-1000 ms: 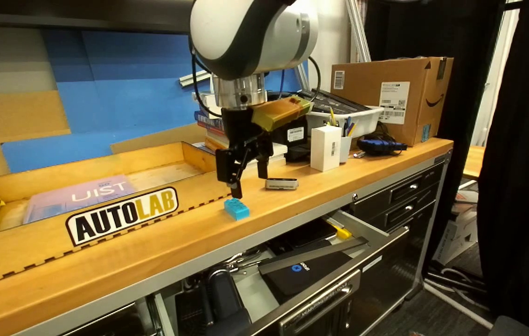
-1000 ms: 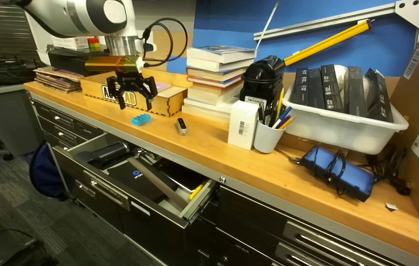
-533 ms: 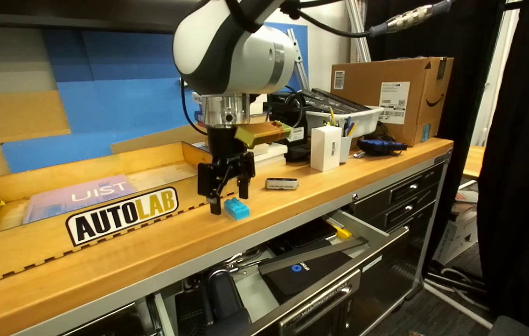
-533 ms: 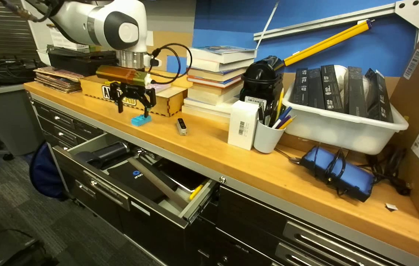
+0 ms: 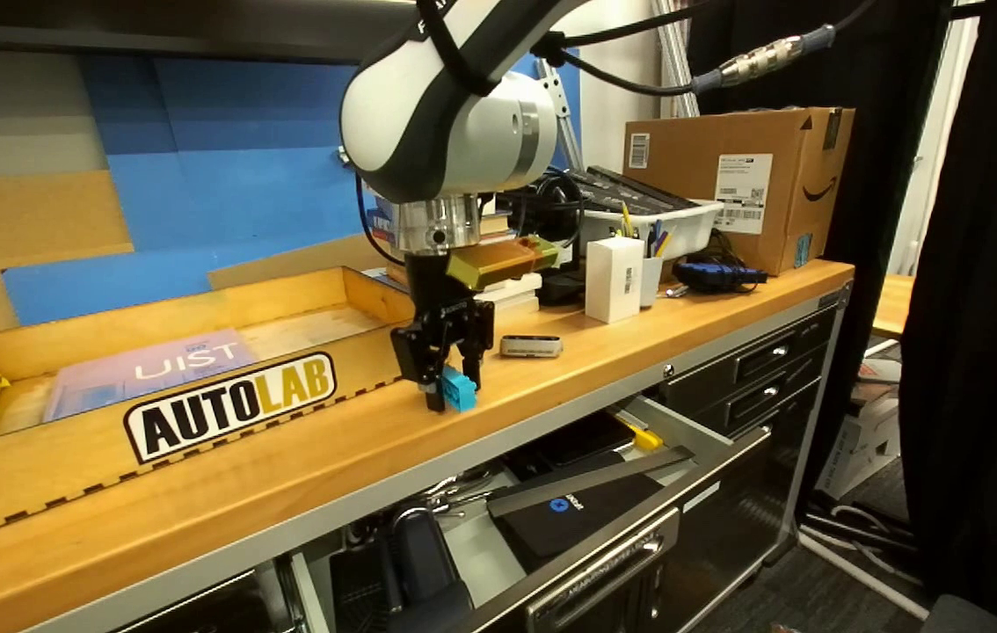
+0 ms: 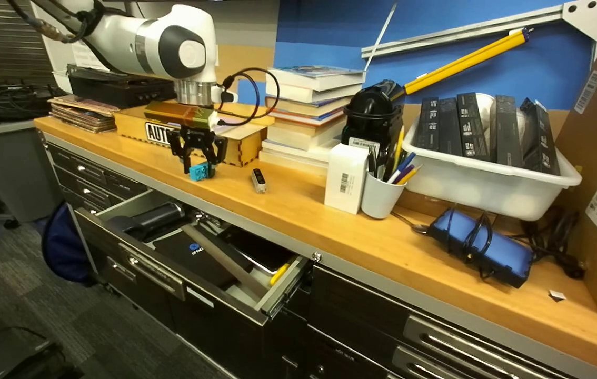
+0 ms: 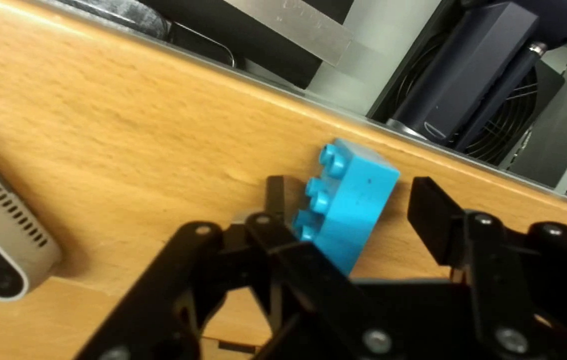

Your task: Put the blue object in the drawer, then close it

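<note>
The light-blue block (image 5: 462,392) is on the wooden benchtop near its front edge. It is tipped onto its side, its studs facing one finger in the wrist view (image 7: 358,200). My gripper (image 5: 454,396) is low over the bench with its fingers on either side of the block, as also seen in an exterior view (image 6: 199,170). In the wrist view, a gap shows between the block and the right finger; the left finger is close to the studs, and I cannot tell whether it touches. The black drawer (image 6: 152,271) is pulled open below the bench edge, its handle strip facing outward.
The drawer holds a black flat box (image 5: 569,519), a dark handheld device (image 6: 156,216) and a yellow-handled tool (image 6: 279,273). A small grey camera (image 5: 531,346) lies beside the block. A wooden AUTOLAB tray (image 5: 367,369), books (image 6: 309,110) and a white box (image 6: 346,179) stand behind.
My gripper has come down from above, and its fingers are now around the block. The block has tipped from studs-up onto its side. The drawer has not moved.
</note>
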Robot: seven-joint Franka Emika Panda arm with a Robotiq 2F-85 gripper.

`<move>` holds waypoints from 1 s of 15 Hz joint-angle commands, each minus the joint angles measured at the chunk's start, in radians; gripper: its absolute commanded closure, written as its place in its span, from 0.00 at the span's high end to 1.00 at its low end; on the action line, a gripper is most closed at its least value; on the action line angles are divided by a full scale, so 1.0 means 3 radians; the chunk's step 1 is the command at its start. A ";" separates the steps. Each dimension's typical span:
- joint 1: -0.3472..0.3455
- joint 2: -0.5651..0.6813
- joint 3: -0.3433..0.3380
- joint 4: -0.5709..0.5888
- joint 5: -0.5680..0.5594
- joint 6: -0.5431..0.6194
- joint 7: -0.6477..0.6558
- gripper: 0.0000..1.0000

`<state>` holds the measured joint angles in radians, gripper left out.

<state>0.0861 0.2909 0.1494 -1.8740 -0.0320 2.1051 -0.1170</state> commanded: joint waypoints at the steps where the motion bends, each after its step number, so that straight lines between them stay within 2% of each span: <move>1: 0.0080 -0.0039 -0.0090 -0.0011 -0.0104 0.0004 0.0268 0.35; 4: 0.0091 -0.0100 -0.0114 -0.0077 -0.0176 0.0006 0.0438 0.12; 6: 0.0096 -0.0187 -0.0119 -0.0185 -0.0219 0.0017 0.0512 0.13; 9: 0.0104 -0.0377 -0.0088 -0.0455 -0.0309 -0.0053 0.0366 0.15; 12: 0.0133 -0.0654 -0.0066 -0.0893 -0.0385 -0.0079 0.0375 0.15; 15: 0.0153 -0.0854 -0.0053 -0.1329 -0.0420 0.0055 0.0422 0.16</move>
<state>0.1219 0.1134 0.1347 -2.1204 -0.1356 2.0822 -0.0013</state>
